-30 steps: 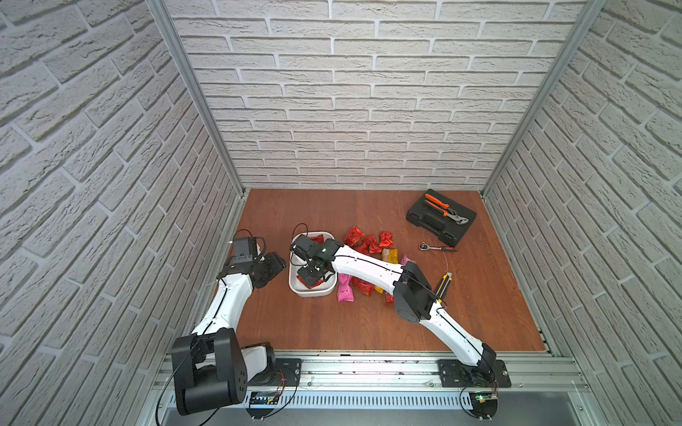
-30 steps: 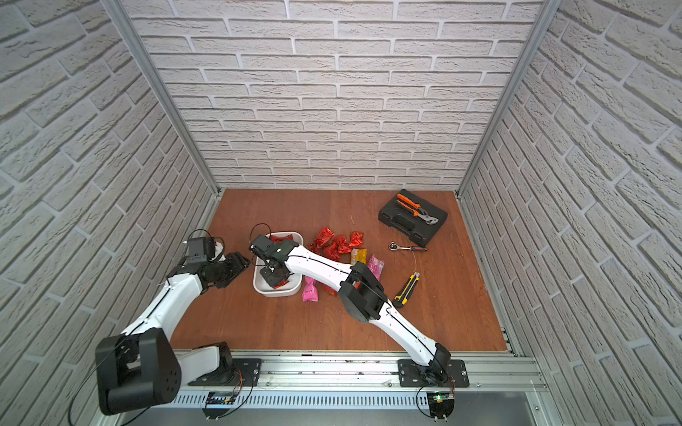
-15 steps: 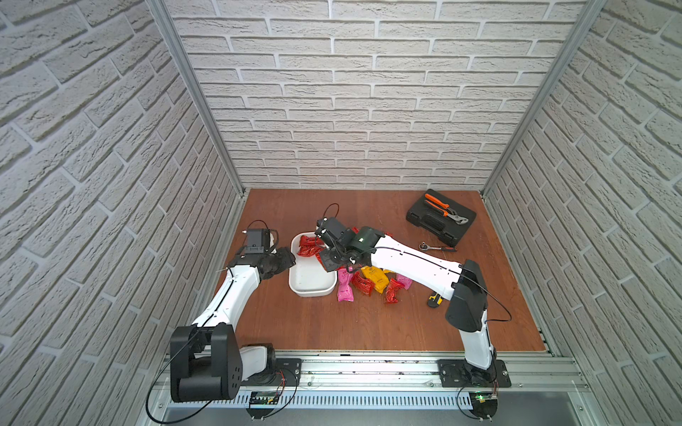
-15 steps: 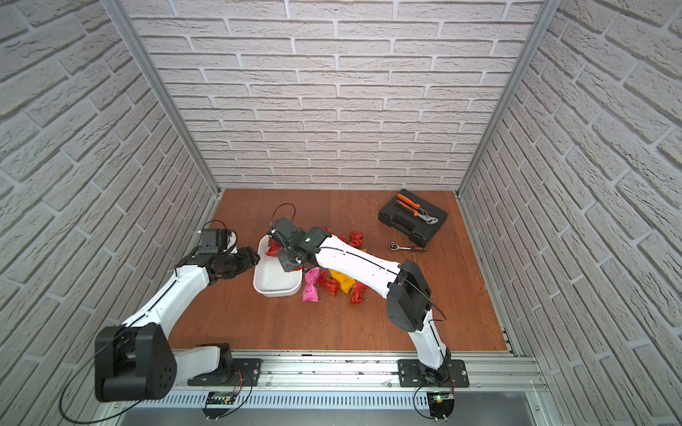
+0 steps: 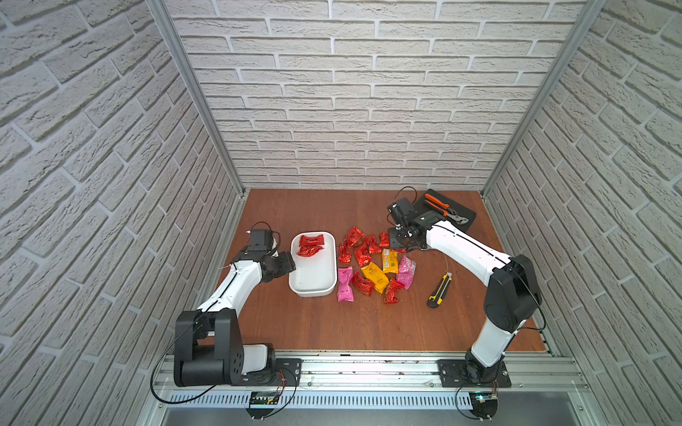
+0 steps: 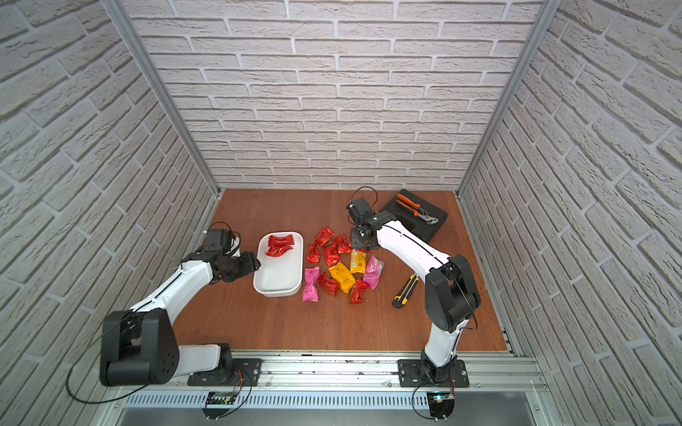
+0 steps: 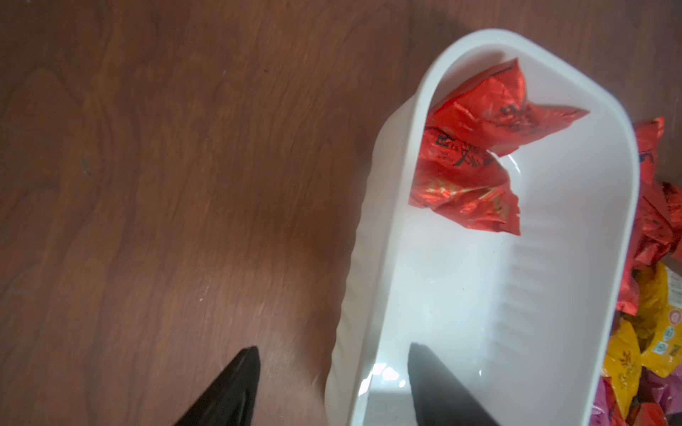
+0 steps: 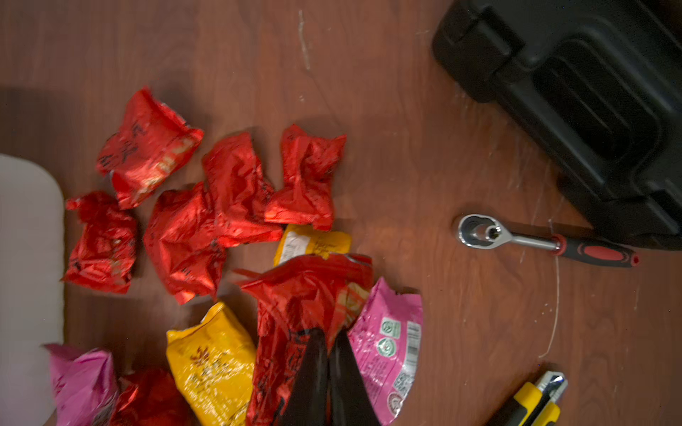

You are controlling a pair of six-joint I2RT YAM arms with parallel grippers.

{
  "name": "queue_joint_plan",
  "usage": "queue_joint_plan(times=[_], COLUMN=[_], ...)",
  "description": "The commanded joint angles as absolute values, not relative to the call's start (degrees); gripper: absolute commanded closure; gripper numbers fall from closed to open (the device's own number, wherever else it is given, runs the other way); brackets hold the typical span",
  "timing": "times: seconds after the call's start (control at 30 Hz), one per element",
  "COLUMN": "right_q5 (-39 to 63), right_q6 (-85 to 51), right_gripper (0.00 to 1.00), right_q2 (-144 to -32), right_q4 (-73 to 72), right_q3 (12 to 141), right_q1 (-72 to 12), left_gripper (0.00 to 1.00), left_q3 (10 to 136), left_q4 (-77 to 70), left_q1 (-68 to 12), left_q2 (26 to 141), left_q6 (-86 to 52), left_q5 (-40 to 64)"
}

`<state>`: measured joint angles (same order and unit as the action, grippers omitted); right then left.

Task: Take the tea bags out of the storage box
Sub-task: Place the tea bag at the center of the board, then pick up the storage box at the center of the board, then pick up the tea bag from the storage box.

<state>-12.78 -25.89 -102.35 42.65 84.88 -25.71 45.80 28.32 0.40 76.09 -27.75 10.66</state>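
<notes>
- Left claw (image 7: 334, 346): released, fingers straddling left wall of storage box (image 5: 313, 274), one inside, one outside, wall untouched. Judged purpose: brace box against sliding.
- Right claw (image 8: 329, 332): clenched on red tea bag (image 8: 306, 291), held over far right edge of pile of tea bags (image 5: 372, 265) on surface (image 5: 313, 324), right of box. Judged drop-off zone.
- Two red tea bags (image 5: 310, 245): at far end of box, not yet removed.

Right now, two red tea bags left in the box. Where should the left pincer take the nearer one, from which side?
Pinch the nearer red tea bag at its flared end toward the bare middle, coming down from above. Its other end lies against the storage box wall, likely leaving no finger room.
</notes>
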Motion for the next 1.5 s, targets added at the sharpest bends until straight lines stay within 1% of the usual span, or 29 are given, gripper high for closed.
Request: queue_joint_plan(times=[0.0,0.27,0.4,0.43,0.57,0.67,0.73,0.9,1.07,1.33,1.47], right_q5=[-13.4,-13.5,-13.7,-13.6,-13.5,-13.6,-13.4,-10.5,-5.0,12.0,13.4], right_q6=[-24.8,-22.8,-22.0,-21.7,-20.8,-20.4,-19.6,-13.2,0.4,22.2,28.3], right_gripper=[0.98,0.97,0.92,0.89,0.64,0.51,0.46,0.44,0.43,0.42,0.43], right_q2=[-105.8,-114.3,-117.0,-117.5,-116.5,-113.8,-110.7,-106.8,-106.4,-114.8,-121.1], right_q4=[38.1,35.3,34.2,34.1,35.0,35.1,35.5,33.3,25.8,20.8,20.4], right_q3=[86.1,89.3,89.7,89.8,90.4,90.2,90.3,90.4,90.3,95.6,100.8], right_q1=[-23.8,-20.0,-19.0,-18.8,-18.5,-18.8,-19.2,-23.7,-31.8,-40.8,-43.5], left_gripper=[0.33,0.38,0.42,0.42,0.46,0.49,0.51,0.59,0.66,0.76,0.8], left_q3=[47.2,47.8,48.1,48.2,48.6,48.6,48.6,48.7,49.0,49.1,49.2], left_q4=[27.1,26.3,26.2,26.0,26.1,26.2,26.2,26.3,27.2,27.9,28.1], left_q1=[0.0,-0.6,-0.6,-0.6,-0.7,-0.7,-0.7,-0.8,-1.1,-1.4,-1.5], left_q2=[77.0,78.1,78.8,79.1,80.4,81.3,81.7,82.6,82.7,82.7,82.5], left_q6=[-25.2,-23.9,-23.3,-23.1,-22.4,-22.2,-22.2,-22.0,-21.6,-21.3,-21.2], left_q5=[12.8,14.1,14.2,14.2,13.6,13.1,12.9,12.7,11.4,11.1,11.0])
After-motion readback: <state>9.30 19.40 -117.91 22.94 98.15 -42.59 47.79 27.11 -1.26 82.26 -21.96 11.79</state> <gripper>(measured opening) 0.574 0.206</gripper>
